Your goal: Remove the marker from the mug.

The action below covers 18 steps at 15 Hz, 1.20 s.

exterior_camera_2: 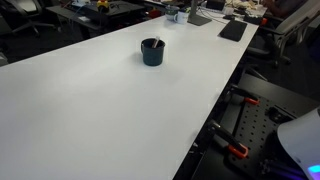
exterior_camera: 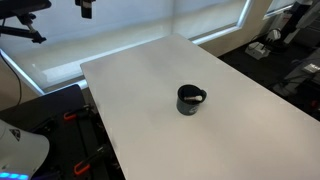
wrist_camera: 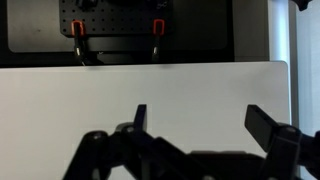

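- The claw (wrist_camera: pixel 200 118) is spread wide and holds nothing, low in the wrist view above the bare white surface (wrist_camera: pixel 150 85).
- The black mug (exterior_camera: pixel 190 99) stands mid-frame in both exterior views.
- The marker (exterior_camera: pixel 198 96) rests inside the mug, pale end at the rim.

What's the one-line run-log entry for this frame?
gripper: open, empty | squat black mug: upright on white table | pale-ended marker: inside mug, not grasped

The squat black mug with a side handle (exterior_camera: pixel 188 101) stands on the white table (exterior_camera: pixel 140 120), well in from every edge. The slim pen-shaped marker (exterior_camera: pixel 198 96) sits in the mug, its pale end at the rim.
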{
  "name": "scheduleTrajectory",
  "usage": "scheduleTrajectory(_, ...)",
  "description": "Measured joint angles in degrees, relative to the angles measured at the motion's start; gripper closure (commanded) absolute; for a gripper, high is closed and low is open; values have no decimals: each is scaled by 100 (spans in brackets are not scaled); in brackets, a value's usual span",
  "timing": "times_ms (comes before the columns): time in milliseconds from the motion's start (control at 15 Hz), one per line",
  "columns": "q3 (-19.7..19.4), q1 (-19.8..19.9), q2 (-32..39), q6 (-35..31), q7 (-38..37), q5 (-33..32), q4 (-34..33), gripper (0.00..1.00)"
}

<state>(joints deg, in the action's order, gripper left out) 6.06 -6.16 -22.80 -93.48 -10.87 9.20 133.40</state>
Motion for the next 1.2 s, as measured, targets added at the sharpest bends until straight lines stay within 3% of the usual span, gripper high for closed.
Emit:
scheduleTrajectory(667, 63, -5, 45, 0, 34, -2, -5, 0)
scheduleTrajectory(1200, -483, 430, 747, 5, 650, -363, -315, 0)
